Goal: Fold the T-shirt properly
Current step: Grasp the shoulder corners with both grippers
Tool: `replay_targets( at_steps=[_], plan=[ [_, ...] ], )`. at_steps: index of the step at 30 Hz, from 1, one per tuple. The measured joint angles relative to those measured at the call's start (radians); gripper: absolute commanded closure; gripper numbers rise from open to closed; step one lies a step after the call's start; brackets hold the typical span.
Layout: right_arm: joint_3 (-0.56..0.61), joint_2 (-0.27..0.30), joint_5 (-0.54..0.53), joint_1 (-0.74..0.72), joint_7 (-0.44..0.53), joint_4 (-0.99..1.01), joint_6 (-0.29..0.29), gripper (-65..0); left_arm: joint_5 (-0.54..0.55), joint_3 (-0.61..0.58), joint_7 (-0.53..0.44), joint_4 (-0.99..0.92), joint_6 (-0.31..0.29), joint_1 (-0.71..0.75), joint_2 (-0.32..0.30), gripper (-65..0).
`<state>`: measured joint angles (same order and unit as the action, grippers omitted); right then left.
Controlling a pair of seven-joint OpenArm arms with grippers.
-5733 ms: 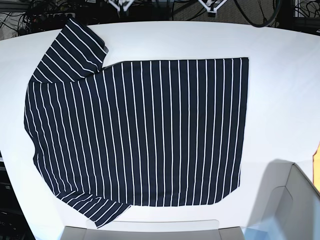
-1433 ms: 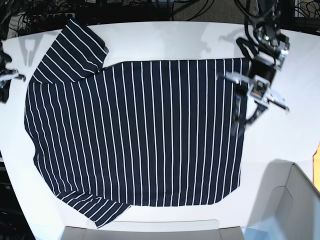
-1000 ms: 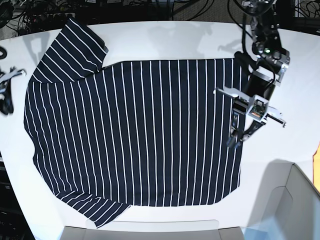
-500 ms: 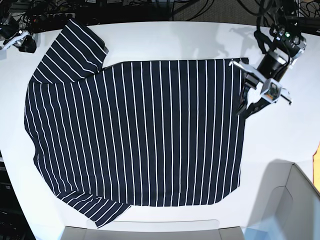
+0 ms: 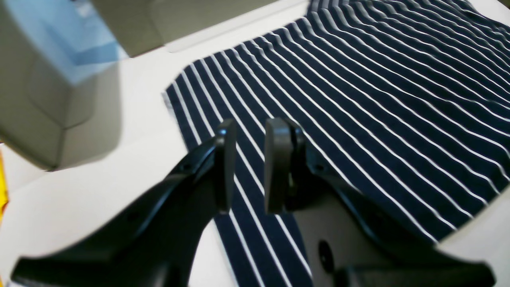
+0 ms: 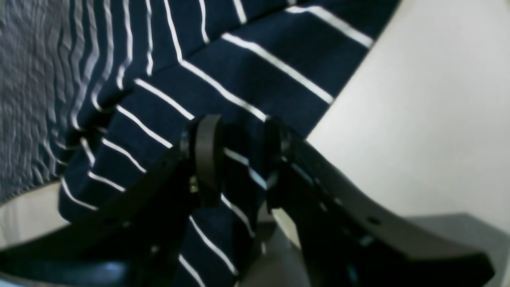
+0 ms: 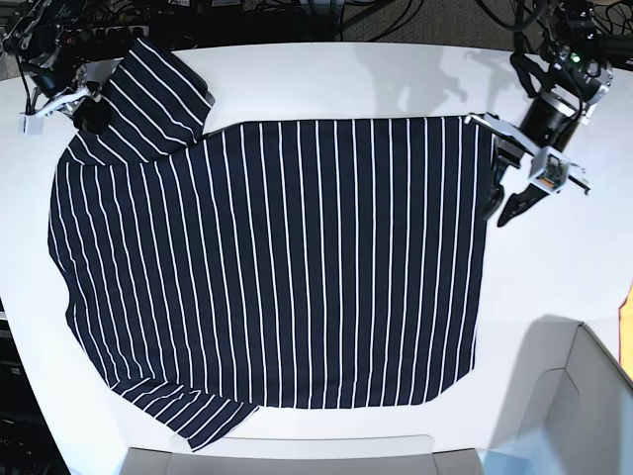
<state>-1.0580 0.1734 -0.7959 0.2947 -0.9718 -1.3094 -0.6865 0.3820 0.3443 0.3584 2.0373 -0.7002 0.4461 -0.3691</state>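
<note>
The dark navy T-shirt [image 7: 277,267] with thin white stripes lies spread flat on the white table [image 7: 554,287], one sleeve [image 7: 148,94] pointing to the far left. My left gripper [image 7: 497,216] hovers at the shirt's right edge, near the far corner. In the left wrist view its gripper [image 5: 249,167] stands open, with striped cloth [image 5: 378,79] showing below the gap. My right gripper [image 7: 89,111] is at the outer edge of the far-left sleeve. In the right wrist view this gripper [image 6: 241,159] is open over the sleeve cloth [image 6: 239,59], beside bare table.
A pale bin [image 7: 584,396] stands at the near right corner, also seen in the left wrist view as the bin [image 5: 51,79]. A grey tray rim [image 7: 297,460] runs along the near edge. Cables [image 7: 297,15] lie behind the table.
My right gripper has come from the far-left table corner onto the sleeve's edge. The left gripper has shifted slightly along the shirt's right edge. The shirt has not moved.
</note>
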Motion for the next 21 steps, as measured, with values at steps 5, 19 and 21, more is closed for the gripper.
replay_targets(
  at_steps=[5, 19, 21],
  plan=[
    [-0.054, -0.017, -0.014, 0.037, -0.005, -0.006, 0.000, -17.8, 0.000, 0.012, 0.000, 0.000, -0.003, 0.021, 0.003, -12.5],
    [-0.006, -0.006, -0.071, 0.053, 0.034, 0.067, 0.000, -17.7, 0.001, 0.012, 0.002, 0.000, -0.003, 0.020, 0.006, -12.8],
    [0.015, -0.033, -0.102, 0.046, 0.057, 0.086, 0.000, -17.7, 0.013, 0.012, 0.008, 0.000, -0.003, 0.020, 0.006, -12.8]
  ],
)
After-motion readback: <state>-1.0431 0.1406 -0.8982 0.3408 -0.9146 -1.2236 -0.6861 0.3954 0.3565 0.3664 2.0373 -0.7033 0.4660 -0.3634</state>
